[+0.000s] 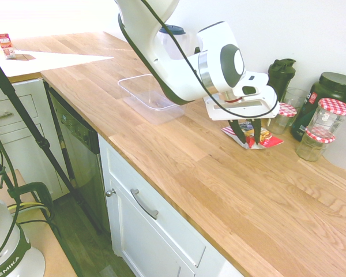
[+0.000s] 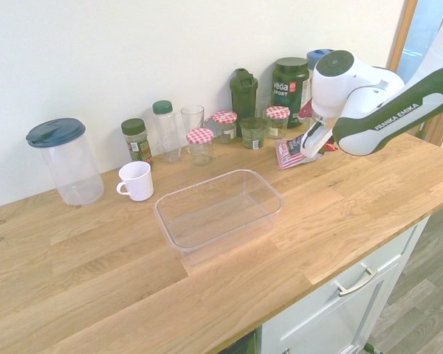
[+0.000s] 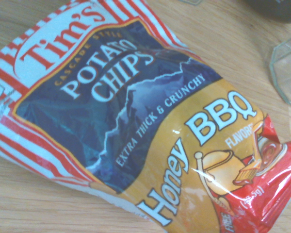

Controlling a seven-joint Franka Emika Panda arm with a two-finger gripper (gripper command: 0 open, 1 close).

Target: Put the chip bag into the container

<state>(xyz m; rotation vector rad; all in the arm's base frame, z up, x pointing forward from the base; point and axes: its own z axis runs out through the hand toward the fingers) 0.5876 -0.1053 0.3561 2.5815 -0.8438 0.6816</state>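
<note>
The chip bag (image 1: 270, 139) (image 2: 286, 153) lies flat on the wooden counter, just in front of the jars by the wall. In the wrist view the chip bag (image 3: 136, 121) fills the picture, printed side up: red and white stripes, a blue panel and a yellow band. My gripper (image 1: 248, 137) (image 2: 308, 153) is down on it, pointing at the counter. Its dark fingers stand apart on either side of the bag's near part, so it is open. The container (image 1: 122, 84) (image 2: 159, 214), a clear shallow tub with nothing in it, sits apart from the bag along the counter.
Jars with red-checked lids (image 1: 334, 111) (image 2: 277, 118), a dark shaker bottle (image 1: 281, 72) and a dark tub (image 2: 290, 85) stand right behind the bag. A white mug (image 2: 136, 179) and a clear blue-lidded pitcher (image 2: 63, 158) stand beyond the container. The counter's front edge runs near the container.
</note>
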